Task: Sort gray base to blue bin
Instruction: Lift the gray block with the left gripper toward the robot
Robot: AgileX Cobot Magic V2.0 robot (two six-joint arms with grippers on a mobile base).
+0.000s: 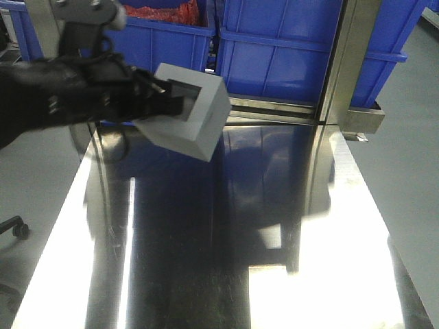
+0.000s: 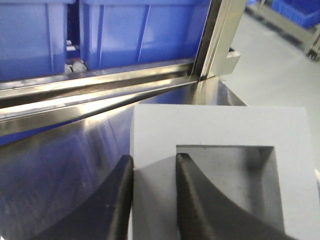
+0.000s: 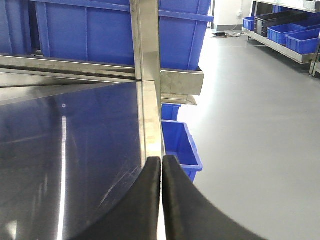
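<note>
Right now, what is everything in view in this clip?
Matte gray cube-like base with square pocket: one, gray, tilted, held above the table.
Large blue plastic bins: at least three, blue, behind the table.
Shiny steel table: one, silver, foreground.
Steel upright posts: two, silver, table's far left and right corners.
Smaller blue bin: one, blue, low beside the table.
Left gripper: one, black, shut on the base's wall.
Right gripper: one, black, shut, empty.
</note>
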